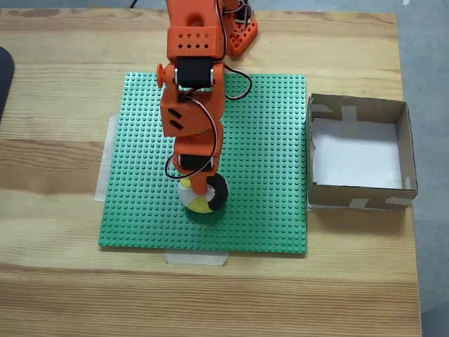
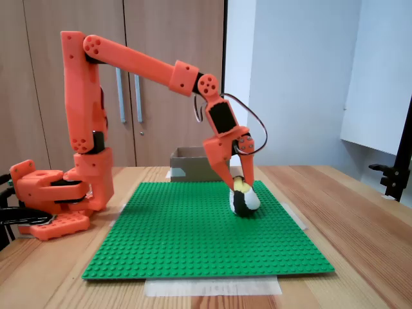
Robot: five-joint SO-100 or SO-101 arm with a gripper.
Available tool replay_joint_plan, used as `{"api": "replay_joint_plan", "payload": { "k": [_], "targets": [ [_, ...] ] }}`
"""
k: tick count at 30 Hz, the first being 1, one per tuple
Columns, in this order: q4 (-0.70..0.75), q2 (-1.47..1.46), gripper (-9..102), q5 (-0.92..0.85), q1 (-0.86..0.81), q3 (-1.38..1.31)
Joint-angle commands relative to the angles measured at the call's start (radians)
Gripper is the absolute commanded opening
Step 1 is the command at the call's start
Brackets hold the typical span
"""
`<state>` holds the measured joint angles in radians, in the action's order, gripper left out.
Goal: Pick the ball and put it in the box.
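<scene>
A strip of pale tape (image 2: 212, 285) lies nearest the camera in a fixed view, holding the front edge of a green studded mat (image 2: 193, 238) to a wooden table (image 2: 360, 219). At the left of that view stands the orange arm's base (image 2: 55, 199); the arm reaches up, across and down to the middle of the mat. There the gripper (image 2: 239, 187) points downward with its fingers on either side of the ball (image 2: 244, 201), a small yellow, black and white ball that sits on the mat. The jaws look closed around its top, but whether they grip it firmly cannot be told. In a fixed view from above, the box (image 1: 405, 151) sits at the right, just beside the mat's edge. The ball is not lifted, so lifting, carrying right and dropping appear to remain.
</scene>
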<state>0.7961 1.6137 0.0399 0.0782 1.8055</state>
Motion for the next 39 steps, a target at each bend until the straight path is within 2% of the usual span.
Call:
{"api": "replay_joint_plan", "payload": {
  "k": [1,14,23,31,39],
  "targets": [
    [0.009,0.075,-1,-0.003,-0.009,-0.008],
    [0.087,0.179,-1,0.009,-0.014,-0.081],
    [0.219,0.193,-1,0.026,0.0,-0.285],
    [0.314,0.193,-1,0.04,0.054,-0.436],
    [0.345,0.204,-1,0.055,0.149,-0.508]
  ]
}}
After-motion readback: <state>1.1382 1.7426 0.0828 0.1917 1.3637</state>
